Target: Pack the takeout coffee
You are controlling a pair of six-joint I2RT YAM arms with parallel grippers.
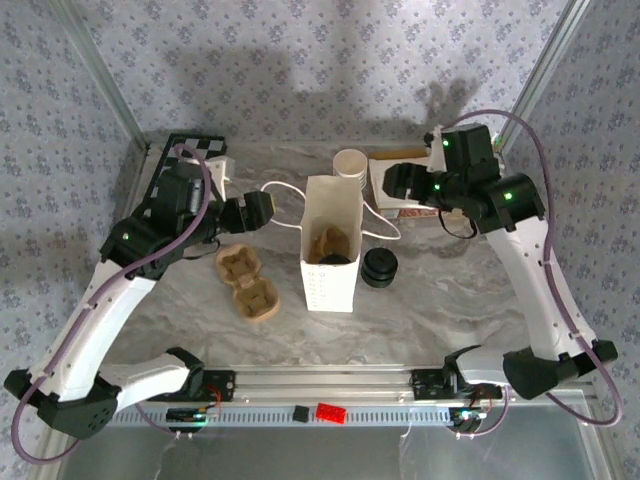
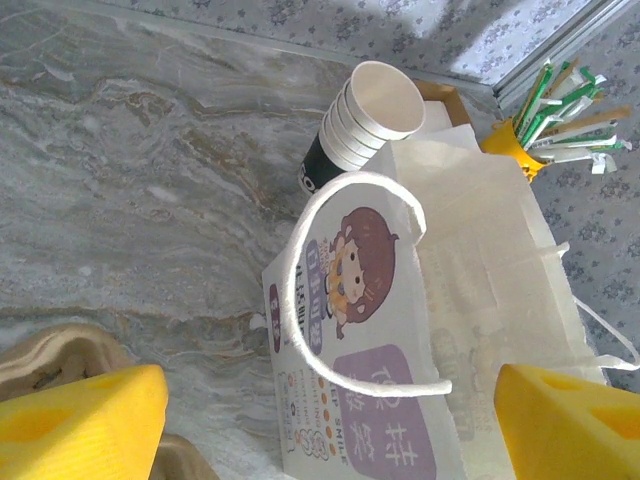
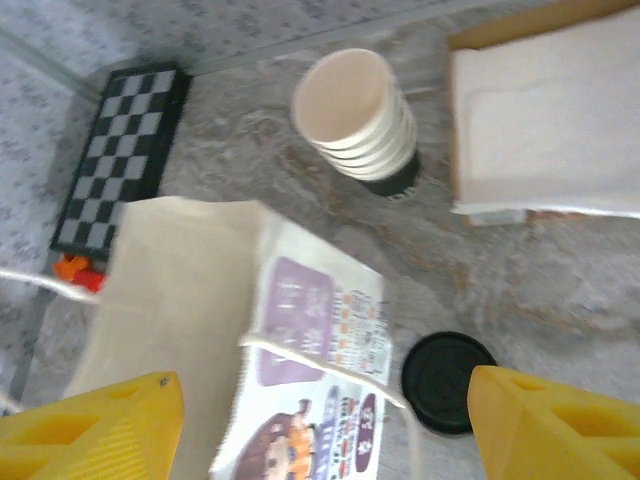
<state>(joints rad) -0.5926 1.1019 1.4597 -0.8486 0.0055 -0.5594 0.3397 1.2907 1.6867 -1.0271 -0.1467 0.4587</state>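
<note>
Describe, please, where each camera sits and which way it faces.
Top external: above and behind the bases, looking down on the table; both arms flank the white paper bag.
Left wrist: on the left arm, looking down over the bag to the cup stack; yellow jaws at bottom corners.
Right wrist: on the right arm, looking down at bag, stack and black lids; yellow jaws likewise.
Shared: bag and cup stack, in all three.

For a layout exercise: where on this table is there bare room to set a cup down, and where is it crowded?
Free: the near strip of table between bag and rail; the patch right of the lids. Crowded: behind the bag, cups and napkins; left of it, the trays.
</note>
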